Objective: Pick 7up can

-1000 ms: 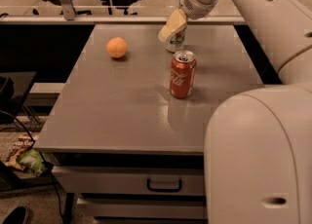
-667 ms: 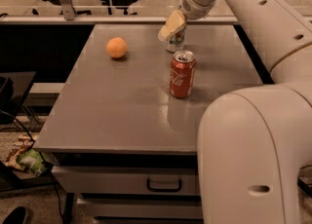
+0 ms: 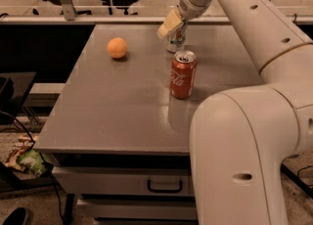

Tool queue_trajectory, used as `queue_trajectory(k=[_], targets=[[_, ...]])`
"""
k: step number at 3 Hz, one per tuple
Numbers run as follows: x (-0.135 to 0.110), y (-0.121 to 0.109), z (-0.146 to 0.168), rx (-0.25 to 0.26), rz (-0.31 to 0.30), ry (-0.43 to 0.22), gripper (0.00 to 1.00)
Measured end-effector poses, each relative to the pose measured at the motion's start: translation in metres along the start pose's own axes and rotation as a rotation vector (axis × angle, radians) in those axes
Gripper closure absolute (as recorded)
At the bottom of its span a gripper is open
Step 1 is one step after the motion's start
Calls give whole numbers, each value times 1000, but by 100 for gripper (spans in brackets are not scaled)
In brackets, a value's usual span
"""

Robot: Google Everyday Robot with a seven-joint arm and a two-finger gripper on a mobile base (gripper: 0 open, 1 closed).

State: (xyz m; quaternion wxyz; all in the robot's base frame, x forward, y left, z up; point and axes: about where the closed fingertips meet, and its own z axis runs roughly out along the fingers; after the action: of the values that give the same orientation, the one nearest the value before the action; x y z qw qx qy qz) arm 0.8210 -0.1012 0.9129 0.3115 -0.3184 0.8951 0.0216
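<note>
The 7up can (image 3: 175,43) stands upright at the far middle of the grey table (image 3: 122,101). Only its silvery lower part with some green shows; its top is hidden by my gripper. My gripper (image 3: 174,27) reaches in from the upper right and sits right over and against the top of the can. The can rests on the table.
A red Coca-Cola can (image 3: 183,74) stands upright just in front of the 7up can, close to it. An orange (image 3: 117,48) lies at the far left of the table. My arm's large white body (image 3: 244,155) fills the lower right. A drawer (image 3: 164,185) sits under the table's front edge.
The gripper stays at the 7up can. The white arm body in the foreground has shifted a little to the left. The cans and the orange have not moved.
</note>
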Motion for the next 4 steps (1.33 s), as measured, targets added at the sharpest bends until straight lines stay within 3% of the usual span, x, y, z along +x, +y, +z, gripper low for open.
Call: queue_trajectory(k=[2,3,4], targets=[[8,-5,8,-25,2,15,61],[3,1,-4,-58,-22,-17,85],[-9,16,-28,-103,-69,-65,100]])
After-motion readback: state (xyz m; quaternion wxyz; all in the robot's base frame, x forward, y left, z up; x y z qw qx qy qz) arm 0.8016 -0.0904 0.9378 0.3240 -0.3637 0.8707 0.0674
